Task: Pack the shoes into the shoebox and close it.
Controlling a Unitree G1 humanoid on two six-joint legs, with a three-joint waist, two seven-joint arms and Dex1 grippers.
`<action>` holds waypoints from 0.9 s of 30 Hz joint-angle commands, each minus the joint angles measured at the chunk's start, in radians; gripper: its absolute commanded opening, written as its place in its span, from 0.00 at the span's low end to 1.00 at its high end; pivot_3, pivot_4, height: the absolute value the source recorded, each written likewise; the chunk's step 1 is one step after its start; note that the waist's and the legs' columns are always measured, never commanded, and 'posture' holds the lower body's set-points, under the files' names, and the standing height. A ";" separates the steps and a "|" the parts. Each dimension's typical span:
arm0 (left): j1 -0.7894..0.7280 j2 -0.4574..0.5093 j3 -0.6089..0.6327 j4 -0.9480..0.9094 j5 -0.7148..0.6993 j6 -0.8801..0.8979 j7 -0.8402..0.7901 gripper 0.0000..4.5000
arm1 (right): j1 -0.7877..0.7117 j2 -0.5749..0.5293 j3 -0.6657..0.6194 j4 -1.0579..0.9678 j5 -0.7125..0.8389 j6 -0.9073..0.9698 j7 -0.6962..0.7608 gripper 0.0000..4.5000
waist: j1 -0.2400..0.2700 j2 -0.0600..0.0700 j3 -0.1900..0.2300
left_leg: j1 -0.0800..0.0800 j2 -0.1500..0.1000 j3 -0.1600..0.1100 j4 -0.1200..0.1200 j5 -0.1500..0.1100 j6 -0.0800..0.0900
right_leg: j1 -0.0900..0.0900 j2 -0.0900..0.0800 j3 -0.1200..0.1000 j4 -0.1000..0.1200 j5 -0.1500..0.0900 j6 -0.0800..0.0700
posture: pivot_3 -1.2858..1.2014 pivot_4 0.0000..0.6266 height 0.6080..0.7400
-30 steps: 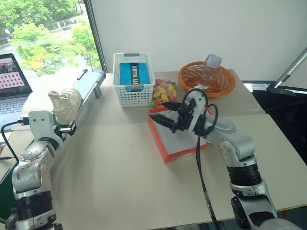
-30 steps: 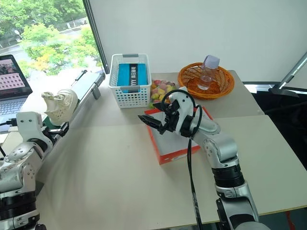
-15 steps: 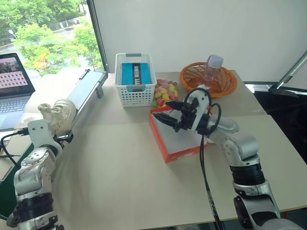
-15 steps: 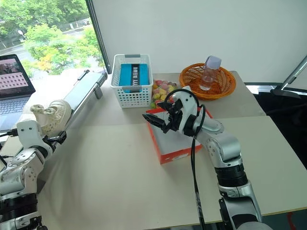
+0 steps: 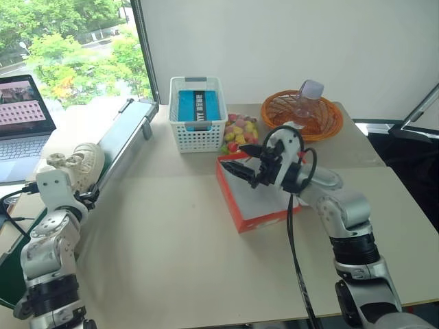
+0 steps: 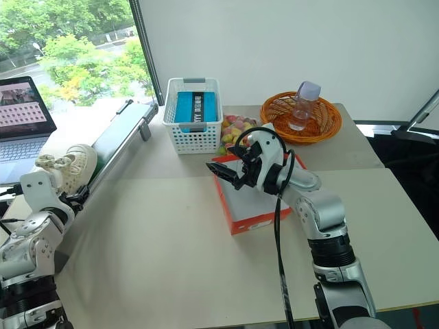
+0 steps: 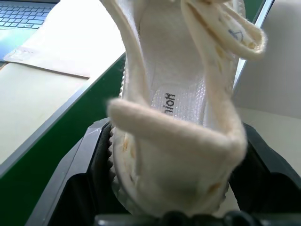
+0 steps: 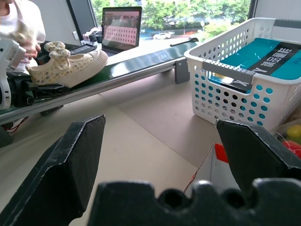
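A cream perforated shoe [image 5: 79,164] lies low over the middle of the green belt at the table's left edge. My left gripper [image 7: 178,188] is closing on its heel, with a black finger [image 7: 96,169] at each side. From the right wrist, the shoe [image 8: 66,68] looks level with the belt; I cannot tell whether it rests on it. The red-orange shoebox [image 5: 267,221] sits mid-table, its white inside showing. My right gripper [image 5: 232,170] hovers open over the box's far left corner, holding nothing.
A white lattice basket [image 5: 197,127] with a blue box stands behind the shoebox, beside a pile of coloured balls [image 5: 236,133]. An orange wicker basket [image 5: 300,115] holds a clear bottle [image 5: 306,96]. The belt conveyor [image 5: 127,133] runs along the left, with a laptop [image 5: 24,110] beyond.
The whole picture has shifted a little. The shoe at my left gripper has moved along the belt toward its near end. My right arm has kept still.
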 commanded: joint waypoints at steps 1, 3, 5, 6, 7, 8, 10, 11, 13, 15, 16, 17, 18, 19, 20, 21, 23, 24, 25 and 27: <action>-0.092 -0.010 -0.027 -0.041 -0.019 -0.083 -0.010 0.66 | -0.040 -0.001 -0.032 -0.015 -0.001 -0.009 -0.008 1.00 | 0.003 -0.002 0.001 | 0.000 0.000 0.000 0.000 0.000 0.000 | 0.000 0.000 0.000 0.000 0.000 0.000 | 0.52 0.24 1.00; -0.128 -0.010 -0.051 -0.063 -0.016 -0.104 -0.019 0.66 | -0.042 0.003 -0.038 -0.015 0.007 -0.006 -0.010 1.00 | 0.002 -0.006 0.003 | -0.002 0.000 0.000 0.000 0.001 -0.001 | -0.001 0.000 -0.001 -0.001 0.001 0.001 | 0.52 0.24 1.00; -0.162 -0.012 -0.089 -0.086 -0.023 -0.111 -0.037 0.66 | -0.045 0.005 -0.044 -0.015 0.013 -0.005 -0.011 1.00 | -0.003 -0.008 0.002 | -0.005 0.000 0.000 0.000 0.001 -0.001 | -0.003 0.000 -0.001 -0.002 0.003 0.000 | 0.52 0.24 1.00; -0.176 -0.016 -0.104 -0.094 -0.029 -0.113 -0.045 0.66 | -0.046 0.005 -0.046 -0.016 0.014 -0.005 -0.012 1.00 | -0.004 -0.008 0.002 | -0.007 0.000 0.000 0.000 0.002 0.001 | -0.004 0.000 -0.001 -0.003 0.004 0.003 | 0.52 0.24 1.00; -0.192 -0.018 -0.137 -0.111 -0.027 -0.117 -0.058 0.66 | -0.048 0.008 -0.052 -0.018 0.020 -0.004 -0.014 1.00 | -0.005 -0.008 0.002 | -0.009 0.000 0.000 0.000 0.006 0.006 | -0.006 0.000 -0.001 -0.003 0.006 0.006 | 0.52 0.24 1.00; -0.209 -0.023 -0.169 -0.131 -0.028 -0.118 -0.071 0.66 | -0.051 0.013 -0.061 -0.021 0.029 -0.002 -0.019 1.00 | -0.005 -0.008 0.002 | -0.010 0.000 0.000 0.000 0.006 0.006 | -0.008 0.000 -0.001 -0.003 0.006 0.006 | 0.52 0.24 1.00; -0.236 -0.039 -0.219 -0.164 -0.039 -0.116 -0.094 0.66 | -0.062 0.039 -0.098 -0.023 0.069 0.012 -0.042 1.00 | -0.004 -0.008 0.002 | -0.012 0.000 0.000 0.000 0.005 0.005 | -0.009 0.000 0.000 -0.003 0.005 0.007 | 0.52 0.24 1.00; -0.241 -0.043 -0.228 -0.172 -0.043 -0.114 -0.099 0.66 | -0.064 0.046 -0.108 -0.024 0.079 0.017 -0.048 1.00 | -0.004 -0.008 0.002 | -0.013 0.000 0.000 0.000 0.004 0.005 | -0.009 0.001 0.000 -0.003 0.005 0.007 | 0.52 0.24 1.00; -0.261 -0.069 -0.272 -0.199 -0.056 -0.109 -0.116 0.66 | -0.093 0.088 -0.176 -0.018 0.154 0.054 -0.096 1.00 | -0.008 -0.008 0.002 | -0.014 0.000 -0.001 -0.001 0.004 0.005 | -0.010 0.001 0.000 -0.004 0.005 0.007 | 0.52 0.24 1.00; -0.290 -0.103 -0.323 -0.227 -0.077 -0.097 -0.134 0.66 | -0.134 0.140 -0.264 -0.003 0.259 0.100 -0.171 1.00 | -0.009 -0.008 0.002 | -0.014 0.000 -0.001 -0.001 0.004 0.005 | -0.010 0.001 0.000 -0.004 0.005 0.007 | 0.52 0.24 1.00; -0.310 -0.123 -0.355 -0.236 -0.084 -0.084 -0.143 0.66 | -0.161 0.170 -0.325 0.014 0.346 0.127 -0.225 1.00 | -0.009 -0.008 0.002 | -0.014 0.000 -0.001 -0.001 0.004 0.005 | -0.010 0.001 0.000 -0.003 0.005 0.007 | 0.52 0.24 1.00; -0.328 -0.140 -0.385 -0.240 -0.089 -0.079 -0.152 0.66 | -0.186 0.195 -0.377 0.028 0.425 0.154 -0.274 1.00 | -0.008 -0.008 0.002 | -0.014 0.000 -0.001 0.000 0.004 0.005 | -0.010 0.001 0.000 -0.003 0.005 0.007 | 0.52 0.24 1.00; -0.339 -0.150 -0.403 -0.241 -0.090 -0.076 -0.157 0.66 | -0.203 0.209 -0.410 0.036 0.478 0.174 -0.309 1.00 | -0.008 -0.008 0.002 | -0.014 0.000 -0.001 0.000 0.004 0.005 | -0.010 0.001 0.000 -0.002 0.005 0.007 | 0.52 0.24 1.00; -0.354 -0.170 -0.426 -0.237 -0.093 -0.072 -0.162 0.66 | -0.215 0.220 -0.436 0.041 0.525 0.191 -0.341 1.00 | -0.006 -0.008 0.002 | -0.014 0.000 -0.002 0.000 0.004 0.005 | -0.010 0.001 0.000 -0.002 0.006 0.007 | 0.52 0.24 1.00; -0.365 -0.185 -0.444 -0.233 -0.096 -0.073 -0.168 0.66 | -0.221 0.225 -0.449 0.042 0.552 0.202 -0.364 1.00 | -0.005 -0.008 0.002 | -0.014 0.000 -0.002 0.000 0.004 0.006 | -0.009 0.001 -0.001 -0.002 0.006 0.008 | 0.52 0.24 1.00; -0.373 -0.199 -0.460 -0.231 -0.098 -0.072 -0.174 0.66 | -0.224 0.226 -0.455 0.041 0.569 0.210 -0.385 1.00 | -0.005 -0.008 0.002 | -0.014 0.000 -0.002 0.001 0.004 0.006 | -0.009 0.001 -0.001 -0.002 0.006 0.008 | 0.52 0.24 1.00; -0.383 -0.219 -0.483 -0.228 -0.099 -0.068 -0.183 0.66 | -0.221 0.212 -0.441 0.032 0.570 0.223 -0.403 1.00 | -0.007 -0.008 0.002 | -0.014 0.000 -0.002 0.001 0.004 0.006 | -0.008 0.001 -0.001 -0.004 0.006 0.008 | 0.52 0.24 1.00; -0.388 -0.228 -0.498 -0.229 -0.098 -0.065 -0.187 0.66 | -0.215 0.200 -0.426 0.024 0.562 0.230 -0.407 1.00 | -0.010 -0.008 0.002 | -0.014 0.000 -0.002 0.000 0.004 0.006 | -0.008 0.001 -0.001 -0.004 0.005 0.008 | 0.52 0.24 1.00; -0.393 -0.238 -0.509 -0.230 -0.099 -0.062 -0.187 0.66 | -0.210 0.196 -0.420 0.018 0.561 0.235 -0.417 1.00 | -0.012 -0.008 0.003 | -0.014 0.000 -0.001 0.000 0.004 0.006 | -0.009 0.001 0.000 -0.004 0.005 0.008 | 0.52 0.24 1.00; -0.401 -0.251 -0.524 -0.234 -0.101 -0.056 -0.189 0.66 | -0.201 0.196 -0.417 0.010 0.566 0.238 -0.438 1.00 | -0.014 -0.008 0.003 | -0.014 0.000 -0.002 0.000 0.004 0.006 | -0.009 0.002 0.000 -0.003 0.005 0.008 | 0.52 0.24 1.00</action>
